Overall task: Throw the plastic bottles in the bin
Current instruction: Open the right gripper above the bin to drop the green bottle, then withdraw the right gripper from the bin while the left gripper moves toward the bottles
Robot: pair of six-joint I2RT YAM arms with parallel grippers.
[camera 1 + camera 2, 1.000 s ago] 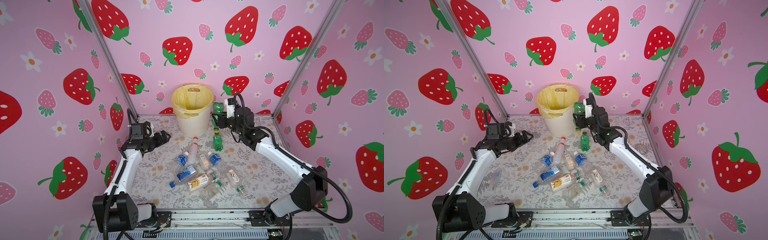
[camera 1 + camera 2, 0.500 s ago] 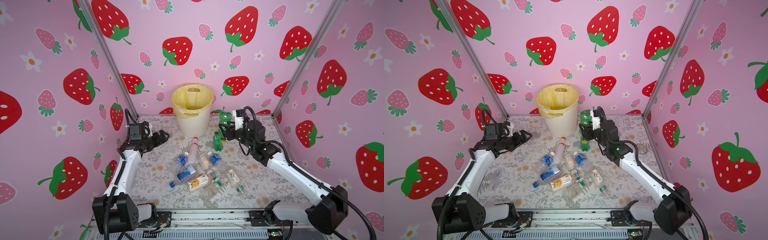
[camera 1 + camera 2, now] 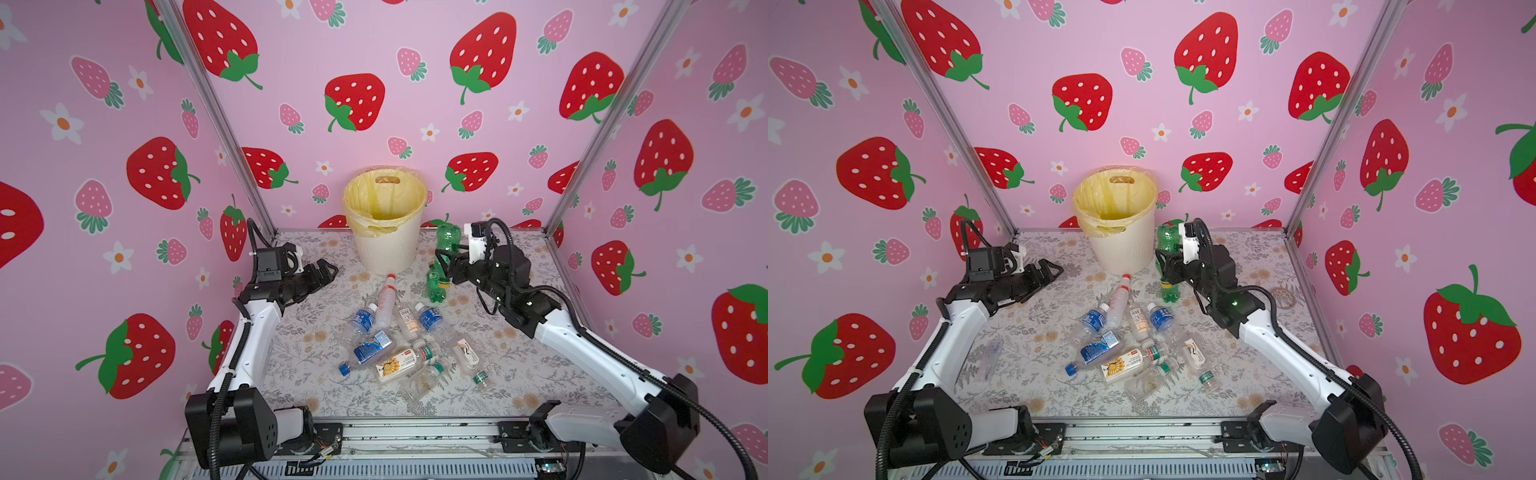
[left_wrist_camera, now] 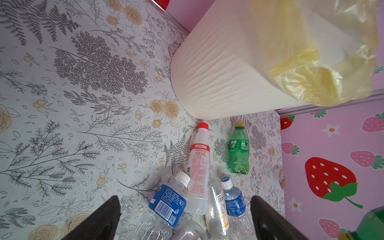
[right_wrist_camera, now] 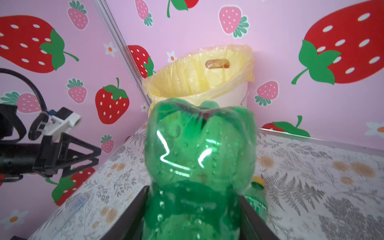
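The cream bin (image 3: 384,249) (image 3: 1121,253) with its yellow liner stands at the back of the table. My right gripper (image 3: 451,259) (image 3: 1170,262) (image 5: 194,199) is shut on a green bottle (image 3: 448,237) (image 3: 1167,239) (image 5: 199,149), held base-up in the air to the right of the bin and below its rim. A second green bottle (image 3: 435,286) (image 4: 239,153) lies under it on the table. Several clear bottles (image 3: 399,336) (image 3: 1121,345) lie heaped mid-table. My left gripper (image 3: 326,272) (image 3: 1052,270) (image 4: 185,209) hovers open left of the bin, with nothing between its fingers.
A red-capped white bottle (image 3: 385,301) (image 4: 199,162) lies with its cap against the bin's foot. A flat clear plastic piece (image 3: 990,357) lies near the left arm. A round ring mark (image 3: 1283,297) sits at the right. Pink strawberry walls close in three sides.
My right gripper has come toward the front and drawn a little to the right, away from the bin's rim, with the green bottle still in it. The left arm has hardly moved.
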